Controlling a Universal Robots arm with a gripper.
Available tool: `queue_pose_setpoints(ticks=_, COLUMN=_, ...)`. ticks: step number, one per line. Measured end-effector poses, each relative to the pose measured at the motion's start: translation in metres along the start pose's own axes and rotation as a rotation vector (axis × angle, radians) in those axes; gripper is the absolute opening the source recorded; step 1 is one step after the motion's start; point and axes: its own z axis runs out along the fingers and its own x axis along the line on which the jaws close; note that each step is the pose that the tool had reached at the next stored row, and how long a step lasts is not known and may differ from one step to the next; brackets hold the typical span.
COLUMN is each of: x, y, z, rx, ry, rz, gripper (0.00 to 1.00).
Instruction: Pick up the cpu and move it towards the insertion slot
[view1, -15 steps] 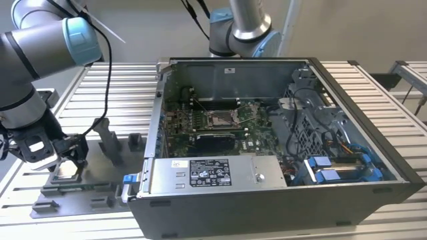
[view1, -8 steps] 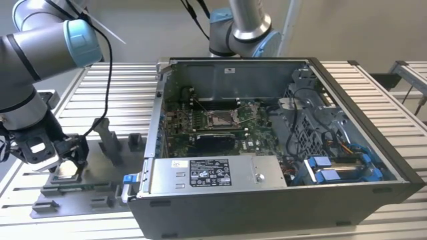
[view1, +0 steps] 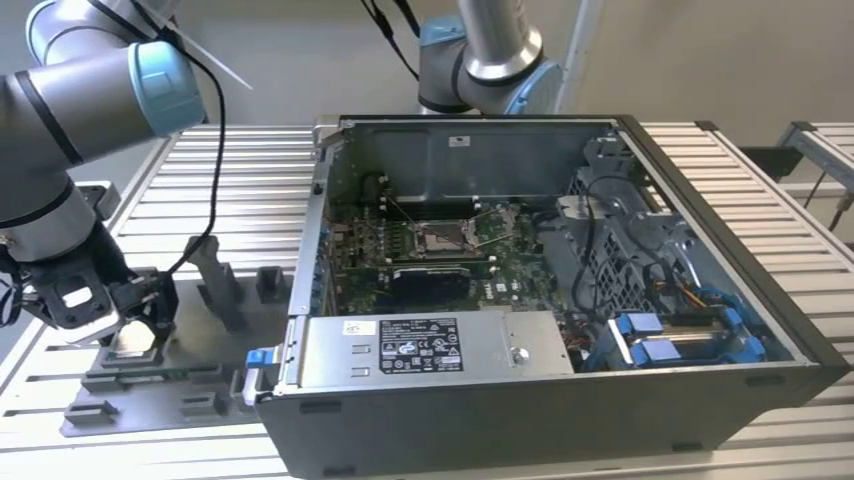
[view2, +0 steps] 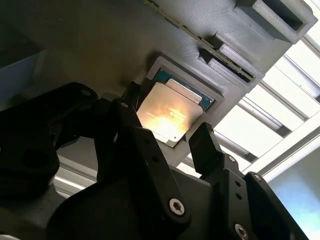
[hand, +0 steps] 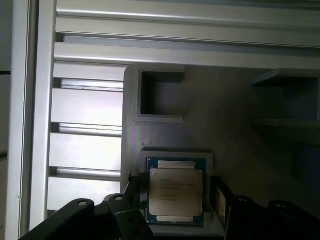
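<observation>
Ribbed metal table (view1: 240, 170) carries all; at the exterior view's lower left we see the gripper (view1: 127, 325) low over the grey fixture (view1: 147, 385); in the first wrist view its fingers stand apart either side of the cpu (hand: 176, 194), lying flat in its pocket, we judge for easy grasp; farther, the open case (view1: 534, 410) holds the insertion slot (view1: 443, 238).

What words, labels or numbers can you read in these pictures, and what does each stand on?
On the cpu lid, first wrist view: print too blurred to read.
On the power supply, exterior view: black-and-white label, too small to read.
On the computer case back wall: small white sticker, too small to read.
None can be quoted.
</observation>
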Motion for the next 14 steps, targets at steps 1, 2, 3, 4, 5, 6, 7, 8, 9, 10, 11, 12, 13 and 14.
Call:
queue_pose_setpoints(ticks=1, x=0.0, y=0.0, z=0.0, rx=0.0, ry=0.0, rz=0.0, gripper=1.0)
queue_pose_setpoints(ticks=2, x=0.0, y=0.0, z=0.0001, rx=-0.0001, ry=-0.0001, rz=0.0, gripper=1.0)
queue_pose_setpoints(ticks=3, x=0.0, y=0.0, z=0.0001, rx=0.0, ry=0.0, rz=0.0, gripper=1.0)
queue_pose_setpoints(ticks=4, x=0.0, y=0.0, z=0.0001, rx=0.0, ry=-0.0001, rz=0.0, gripper=1.0)
queue_pose_setpoints(ticks=5, x=0.0, y=0.0, z=0.0001, rx=0.0, ry=-0.0001, rz=0.0, gripper=1.0)
queue_pose_setpoints(ticks=6, x=0.0, y=0.0, z=0.0001, rx=-0.0001, ry=-0.0001, rz=0.0, gripper=1.0)
queue_pose_setpoints(ticks=7, x=0.0, y=0.0, z=0.0001, rx=-0.0001, ry=-0.0001, rz=0.0, gripper=1.0)
queue_pose_setpoints(ticks=8, x=0.0, y=0.0, z=0.0001, rx=-0.0001, ry=-0.0001, rz=0.0, gripper=1.0)
queue_pose_setpoints(ticks=9, x=0.0, y=0.0, z=0.0001, rx=0.0, ry=-0.0001, rz=0.0, gripper=1.0)
queue_pose_setpoints(ticks=10, x=0.0, y=0.0, z=0.0001, rx=0.0, ry=-0.0001, rz=0.0, gripper=1.0)
queue_pose_setpoints(ticks=11, x=0.0, y=0.0, z=0.0001, rx=-0.0001, ry=-0.0001, rz=0.0, gripper=1.0)
queue_pose_setpoints(ticks=12, x=0.0, y=0.0, z=0.0001, rx=0.0, ry=-0.0001, rz=0.0, gripper=1.0)
queue_pose_setpoints(ticks=13, x=0.0, y=0.0, z=0.0001, rx=0.0, ry=0.0, rz=0.0, gripper=0.0)
queue_pose_setpoints(ticks=14, x=0.0, y=0.0, z=0.0001, rx=0.0, ry=0.0, rz=-0.001, gripper=0.0)
